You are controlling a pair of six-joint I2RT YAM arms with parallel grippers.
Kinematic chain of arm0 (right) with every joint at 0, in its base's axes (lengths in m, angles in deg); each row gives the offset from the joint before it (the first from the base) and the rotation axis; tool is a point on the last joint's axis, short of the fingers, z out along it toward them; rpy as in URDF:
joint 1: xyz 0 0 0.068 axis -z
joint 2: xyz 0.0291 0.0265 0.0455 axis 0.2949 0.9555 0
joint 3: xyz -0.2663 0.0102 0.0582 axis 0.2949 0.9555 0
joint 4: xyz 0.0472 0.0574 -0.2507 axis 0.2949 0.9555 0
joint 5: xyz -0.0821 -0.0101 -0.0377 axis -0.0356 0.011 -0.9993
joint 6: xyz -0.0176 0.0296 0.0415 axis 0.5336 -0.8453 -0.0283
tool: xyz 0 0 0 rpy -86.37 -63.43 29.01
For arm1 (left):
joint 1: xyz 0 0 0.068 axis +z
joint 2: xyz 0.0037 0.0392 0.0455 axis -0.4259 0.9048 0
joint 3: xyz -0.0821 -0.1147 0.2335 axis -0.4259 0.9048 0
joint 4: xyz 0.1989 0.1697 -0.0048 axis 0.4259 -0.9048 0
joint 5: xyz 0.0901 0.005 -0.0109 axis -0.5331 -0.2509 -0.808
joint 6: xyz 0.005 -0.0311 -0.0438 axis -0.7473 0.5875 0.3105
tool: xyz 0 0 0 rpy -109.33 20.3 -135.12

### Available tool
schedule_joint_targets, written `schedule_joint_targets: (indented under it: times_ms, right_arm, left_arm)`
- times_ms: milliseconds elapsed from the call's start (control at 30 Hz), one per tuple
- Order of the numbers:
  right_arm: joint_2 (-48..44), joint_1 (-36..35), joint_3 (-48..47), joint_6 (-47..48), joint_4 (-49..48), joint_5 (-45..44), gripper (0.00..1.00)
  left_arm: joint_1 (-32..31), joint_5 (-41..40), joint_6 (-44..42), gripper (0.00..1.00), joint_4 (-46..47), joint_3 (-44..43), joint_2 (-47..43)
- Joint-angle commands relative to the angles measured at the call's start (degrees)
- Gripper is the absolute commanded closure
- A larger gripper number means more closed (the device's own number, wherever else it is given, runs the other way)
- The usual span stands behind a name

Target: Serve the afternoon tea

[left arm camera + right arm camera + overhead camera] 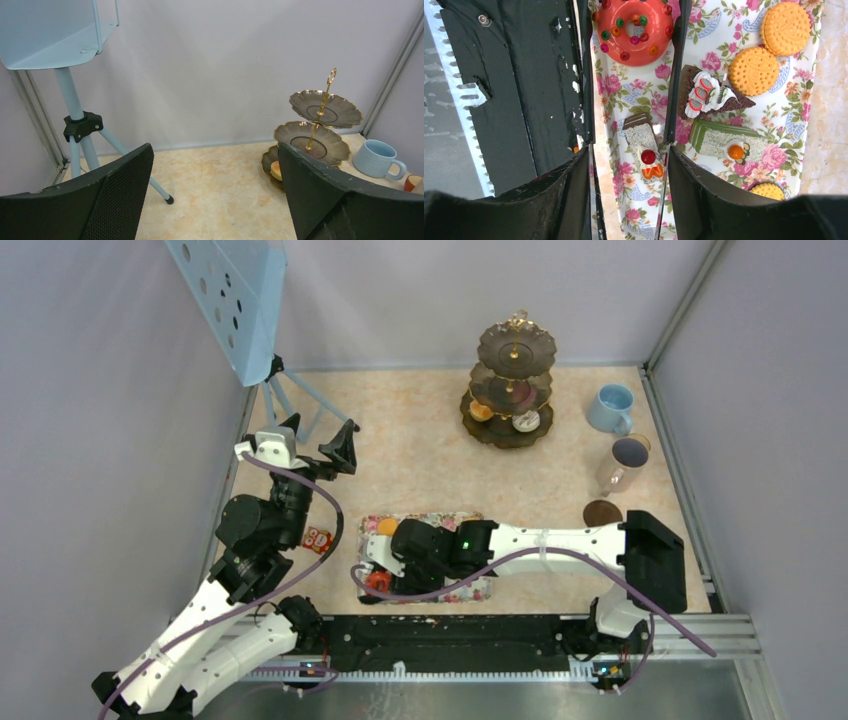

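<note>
My right gripper (388, 562) hovers low over the floral tray (470, 523). In the right wrist view it (629, 160) is closing on the black tongs (675, 75), whose two blades stand apart. Between the blades lie a red donut (634, 30) and a cake slice (644, 145). To their right on the tray (794, 120) lie a chocolate slice (709, 95), a green slice (724, 142) and orange rounds (754, 70). The dark three-tier stand (512, 380) stands at the back with an orange round (481, 411) on its bottom tier. My left gripper (315, 445) is open and empty, raised at the left; it (215, 165) faces the back wall.
A light-blue cup (610, 407), a pale-grey cup (625, 462) and a brown round coaster (602, 513) stand along the right wall. A blue tripod (290, 390) stands at the back left. A small red-orange piece (317, 538) lies beside the left arm.
</note>
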Motion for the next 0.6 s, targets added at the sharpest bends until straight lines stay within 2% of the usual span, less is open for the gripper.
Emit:
schedule_joint_targets:
  times_ms: [0,267,367,467,567]
  right_arm:
    - [0.15,-0.46,-1.85,0.03,-1.45,0.68,0.47]
    - [0.41,-0.53,-1.28,-1.09,-1.07,-0.46,0.5]
    - [0.05,-0.5,-1.44,-1.59,-1.12,-1.59,0.54]
    - [-1.44,-0.7,-1.47,-2.29,-2.03,-4.87,0.61]
    - [-3.36,-0.81,-1.72,-3.01,-3.07,-7.03,0.73]
  left_arm:
    - [0.18,0.15,-0.13,0.01,2.17,0.12,-0.25]
    - [0.15,0.33,0.0,0.01,2.18,0.11,-0.17]
    - [0.21,0.39,-0.04,0.01,2.18,0.2,-0.15]
    - [0.23,0.38,-0.03,0.01,2.17,0.18,-0.13]
    - [0.15,0.41,0.07,0.01,2.18,0.18,0.01]
